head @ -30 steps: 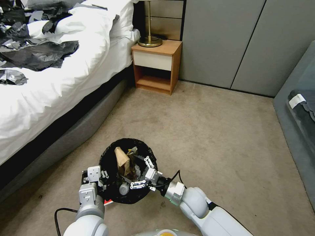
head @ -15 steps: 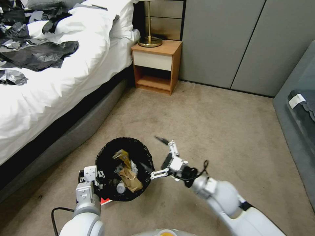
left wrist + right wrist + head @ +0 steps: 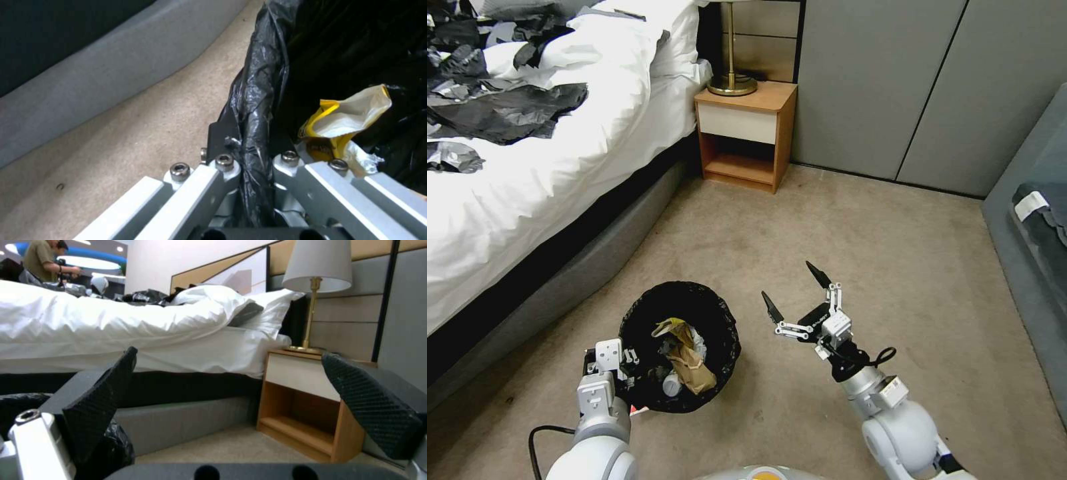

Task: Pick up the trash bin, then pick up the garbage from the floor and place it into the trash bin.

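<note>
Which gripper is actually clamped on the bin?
The left gripper, shut on the trash bin rim and its black liner. The right gripper hangs open beside the bin, holding nothing.

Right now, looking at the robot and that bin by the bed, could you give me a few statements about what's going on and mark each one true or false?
1. The left gripper pinches the rim of the trash bin. True.
2. The right gripper holds a wrapper. False: it is open and empty, beside the bin.
3. A brown paper bag lies inside the bin. True.
4. The lamp stands on the floor. False: it stands on the wooden nightstand.
5. The bin is tipped on its side. False: its mouth faces up.
</note>
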You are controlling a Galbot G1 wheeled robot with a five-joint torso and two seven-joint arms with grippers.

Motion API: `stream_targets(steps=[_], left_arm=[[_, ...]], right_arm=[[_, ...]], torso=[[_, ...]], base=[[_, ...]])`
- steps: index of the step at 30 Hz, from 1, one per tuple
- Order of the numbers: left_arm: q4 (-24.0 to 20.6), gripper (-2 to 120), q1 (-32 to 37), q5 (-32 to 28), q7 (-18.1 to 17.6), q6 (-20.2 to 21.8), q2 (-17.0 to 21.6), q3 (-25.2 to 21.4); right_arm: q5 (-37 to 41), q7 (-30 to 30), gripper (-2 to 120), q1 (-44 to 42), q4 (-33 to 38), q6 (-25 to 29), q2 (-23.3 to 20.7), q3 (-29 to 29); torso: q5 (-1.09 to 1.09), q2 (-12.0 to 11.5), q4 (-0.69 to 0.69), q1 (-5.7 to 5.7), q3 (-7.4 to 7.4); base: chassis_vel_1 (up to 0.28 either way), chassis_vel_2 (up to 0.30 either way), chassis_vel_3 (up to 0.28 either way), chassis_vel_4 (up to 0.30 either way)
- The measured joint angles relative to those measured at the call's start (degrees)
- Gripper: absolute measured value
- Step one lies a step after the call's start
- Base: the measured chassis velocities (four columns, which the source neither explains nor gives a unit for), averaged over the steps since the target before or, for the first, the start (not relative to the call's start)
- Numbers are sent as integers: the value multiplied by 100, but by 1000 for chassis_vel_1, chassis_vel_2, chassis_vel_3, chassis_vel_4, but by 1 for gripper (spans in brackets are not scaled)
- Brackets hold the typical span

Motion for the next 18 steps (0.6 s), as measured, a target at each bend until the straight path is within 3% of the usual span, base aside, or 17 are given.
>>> stream_targets(steps=[18], left_arm=[[-149,1,114,-3,20,8,6,-79]], right_arm=[[-93,68,100,71,-171,-27,10,-90]], torso=[[0,0,0,0,0]], base=[[66,66,68,67]])
